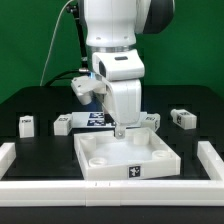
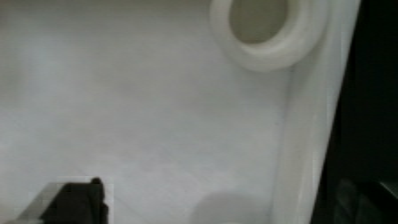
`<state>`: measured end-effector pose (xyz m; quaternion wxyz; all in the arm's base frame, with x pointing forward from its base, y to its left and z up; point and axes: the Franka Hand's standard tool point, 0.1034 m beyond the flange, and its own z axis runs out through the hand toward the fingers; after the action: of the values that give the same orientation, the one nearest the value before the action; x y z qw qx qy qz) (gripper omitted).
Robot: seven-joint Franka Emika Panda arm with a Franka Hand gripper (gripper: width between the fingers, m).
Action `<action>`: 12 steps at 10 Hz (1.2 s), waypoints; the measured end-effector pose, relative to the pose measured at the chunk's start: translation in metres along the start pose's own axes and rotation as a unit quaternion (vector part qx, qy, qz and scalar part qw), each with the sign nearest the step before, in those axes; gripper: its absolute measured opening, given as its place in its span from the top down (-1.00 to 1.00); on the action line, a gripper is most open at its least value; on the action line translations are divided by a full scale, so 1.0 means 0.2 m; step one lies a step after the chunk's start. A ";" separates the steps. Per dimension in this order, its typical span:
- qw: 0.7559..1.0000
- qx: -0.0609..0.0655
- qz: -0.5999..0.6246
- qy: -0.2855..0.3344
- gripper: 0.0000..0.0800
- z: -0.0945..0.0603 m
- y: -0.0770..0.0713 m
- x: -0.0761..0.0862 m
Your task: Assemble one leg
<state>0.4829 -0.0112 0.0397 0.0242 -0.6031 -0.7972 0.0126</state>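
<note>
"Leg (image 1: pixel 183 118) on the exterior view's right, is it loose on the worktop (image 1: pixel 40 145), well apart from the arm?"

"Yes, lying free. A second leg (image 1: pixel 62 124) and a third leg (image 1: pixel 27 123) lie at the exterior view's left, near the marker board (image 1: pixel 95 121). None looks seated in the panel (image 1: pixel 100 168)."

"And the end effector (image 1: pixel 118 129)?"

"Low over the panel's far side, pointing straight down. It is spread open and pinches nothing. The wrist view shows one dark finger (image 2: pixel 75 202) above bare white panel floor, with a corner socket (image 2: pixel 267 30) further off."

"So the step in hand?"

"My guess is lowering the open fingers astride the panel's wall to grip it. To do it well, centre over the panel's wall before descending, keep the fingers open and go down slowly. Close only once the wall sits square between them — a tilted entry would likely jam."

"Room to move?"

"The panel's raised walls hem in sideways travel at this height, so lift clear first. In the wrist view the panel edge runs just beside the socket, with black worktop beyond it. White border rails (image 1: pixel 8 155) frame the worktop at left, right and front — open black surface lies between the panel and each leg for an approach."
</note>
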 end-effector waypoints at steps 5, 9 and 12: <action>0.999 0.030 0.014 0.014 -0.62 0.16 -0.12 0.01; 0.999 0.028 0.040 0.013 -0.34 0.15 -0.11 0.00; 0.999 0.029 0.040 0.013 0.50 0.16 -0.11 0.00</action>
<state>0.4592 -0.0168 0.0096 0.0511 -0.6339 -0.7712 0.0288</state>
